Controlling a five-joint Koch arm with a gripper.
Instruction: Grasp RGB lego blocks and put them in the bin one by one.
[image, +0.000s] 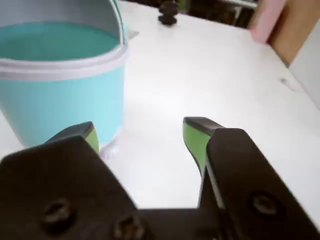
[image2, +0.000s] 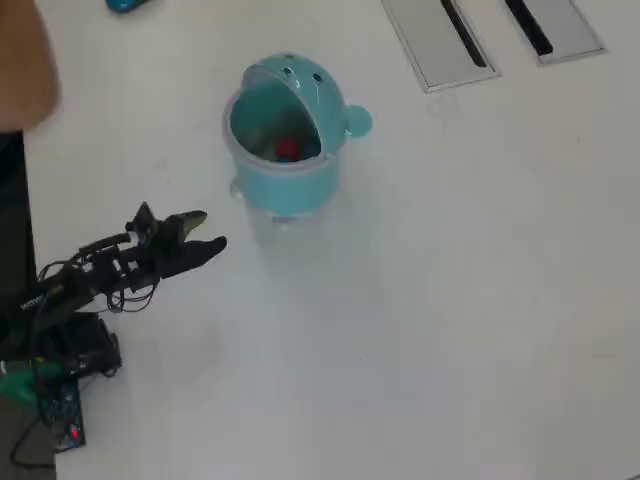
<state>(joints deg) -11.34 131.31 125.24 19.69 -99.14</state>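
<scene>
The teal bin (image2: 288, 135) is sitting on the white table (image2: 450, 300) with its lid tipped back — a red block (image2: 287, 149) is lying inside. The gripper (image2: 205, 230) is hanging just left of the bin, jaws parted, holding nothing — two grey panels (image2: 440, 40) are showing top right.

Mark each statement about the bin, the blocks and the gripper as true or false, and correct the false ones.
1. The bin has its lid closed. False: the lid is open.
2. A red block lies inside the bin. True.
3. The gripper holds a blue block. False: its jaws are open and empty.
4. In the overhead view, the gripper is left of the bin. True.
5. The bin lies tipped on its side. False: it stands upright.
</scene>
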